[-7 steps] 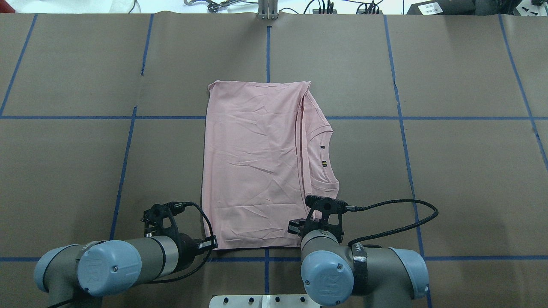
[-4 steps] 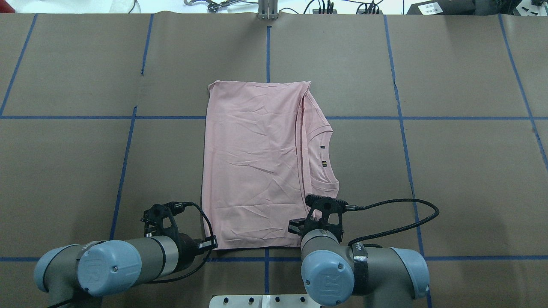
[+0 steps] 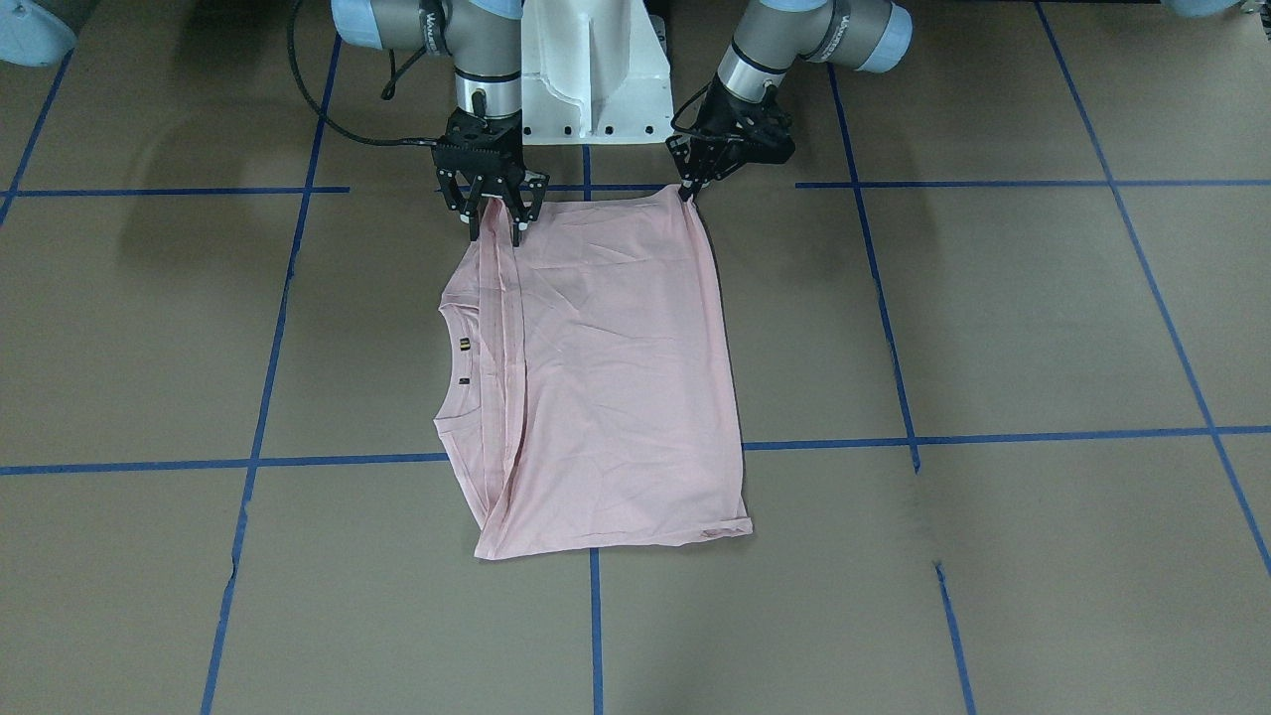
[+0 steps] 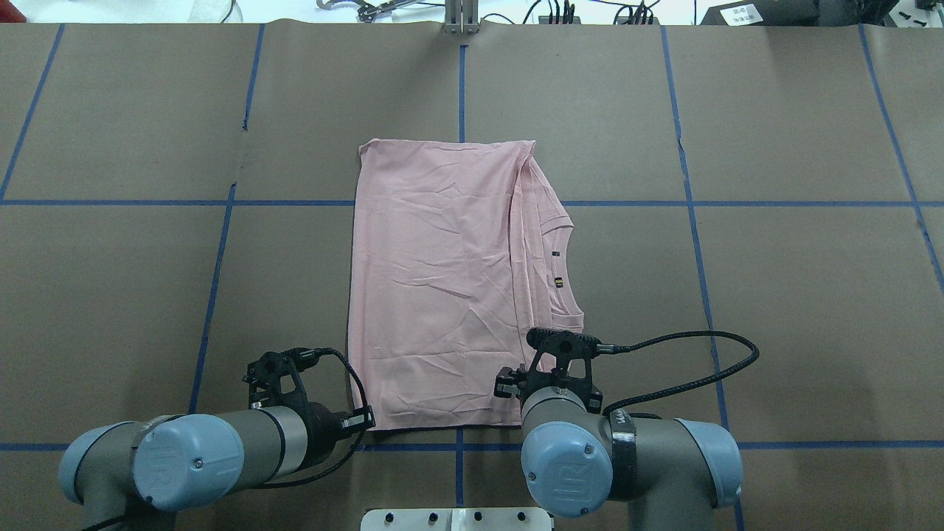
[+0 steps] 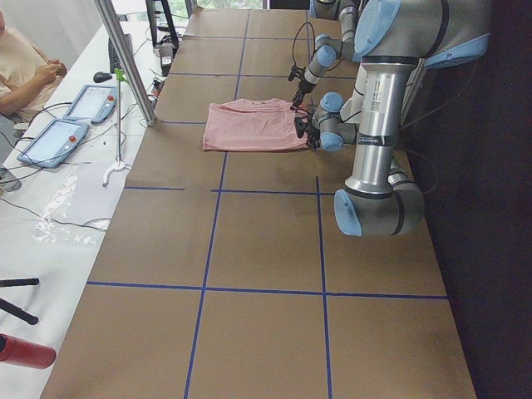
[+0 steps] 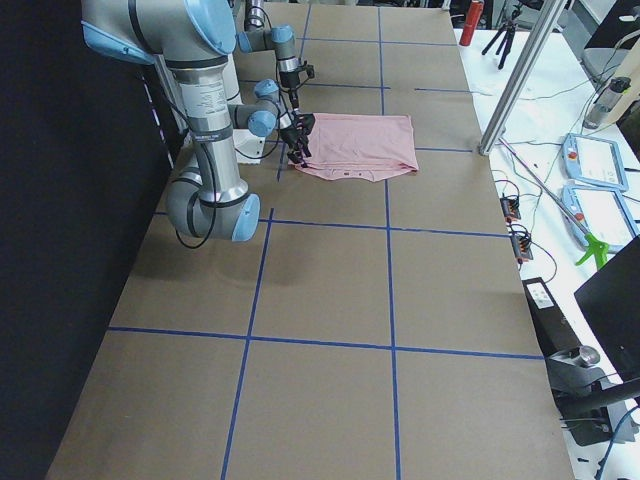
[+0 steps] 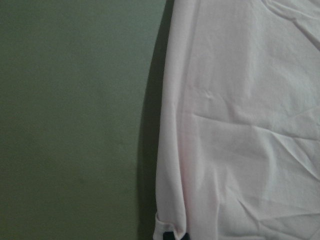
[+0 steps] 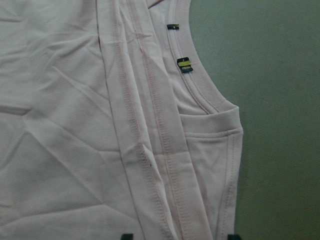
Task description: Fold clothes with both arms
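The pale pink T-shirt [image 4: 435, 280] lies folded flat on the brown table, collar to the right in the overhead view; its print is hidden. It also shows in the front view [image 3: 616, 377]. My left gripper [image 4: 365, 422] sits at the shirt's near left corner and is shut on it [image 3: 687, 191]; in the left wrist view [image 7: 172, 236] the dark tips meet at the curled corner. My right gripper [image 3: 494, 233] is open, its fingertips [image 8: 127, 235] straddling the layered seams near the collar side. It stands over the near right corner in the overhead view [image 4: 516, 389].
The brown paper table [image 4: 774, 295] carries a grid of blue tape lines [image 4: 693, 258]. The white pedestal base [image 3: 596, 79] stands between the arms. A metal post [image 5: 125, 58], tablets [image 5: 50, 137] and an operator are beyond the far edge.
My right wrist has shifted slightly forward over the shirt's near right corner. My left arm and the shirt have not moved.
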Robot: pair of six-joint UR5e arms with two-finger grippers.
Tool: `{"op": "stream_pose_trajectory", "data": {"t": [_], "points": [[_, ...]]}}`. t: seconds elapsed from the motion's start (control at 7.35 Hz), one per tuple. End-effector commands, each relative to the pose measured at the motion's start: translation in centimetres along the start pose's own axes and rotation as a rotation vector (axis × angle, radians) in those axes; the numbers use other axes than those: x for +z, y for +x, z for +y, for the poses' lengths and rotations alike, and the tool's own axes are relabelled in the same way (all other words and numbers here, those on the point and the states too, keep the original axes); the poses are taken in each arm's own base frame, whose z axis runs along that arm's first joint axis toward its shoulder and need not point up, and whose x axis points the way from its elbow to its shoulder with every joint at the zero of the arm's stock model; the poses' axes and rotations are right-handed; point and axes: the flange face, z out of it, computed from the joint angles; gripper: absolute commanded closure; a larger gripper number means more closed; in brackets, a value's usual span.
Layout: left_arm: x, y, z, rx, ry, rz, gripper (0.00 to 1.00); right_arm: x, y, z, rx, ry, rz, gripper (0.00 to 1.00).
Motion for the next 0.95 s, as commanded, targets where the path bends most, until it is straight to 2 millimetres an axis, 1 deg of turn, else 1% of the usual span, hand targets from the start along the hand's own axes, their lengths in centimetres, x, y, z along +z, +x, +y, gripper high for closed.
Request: {"op": "stream_pose_trajectory", "data": {"t": [0.0, 0.41, 0.68, 0.82], "points": [[-0.01, 0.06, 0.01, 0.001, 0.000, 0.001, 1.00, 0.40, 0.16, 0.36, -0.009, 0.001, 0.016, 0.22], [-0.03, 0.07, -0.08, 0.002, 0.001, 0.001, 1.00, 0.56, 0.22, 0.61, -0.011, -0.001, 0.023, 0.33], [-0.04, 0.07, -0.16, 0.001, 0.003, 0.001, 1.00, 0.53, 0.20, 0.80, -0.006, -0.003, 0.022, 0.45], [-0.05, 0.07, -0.25, -0.001, 0.004, 0.002, 1.00, 0.51, 0.19, 0.89, -0.005, -0.004, 0.022, 0.45]]}}
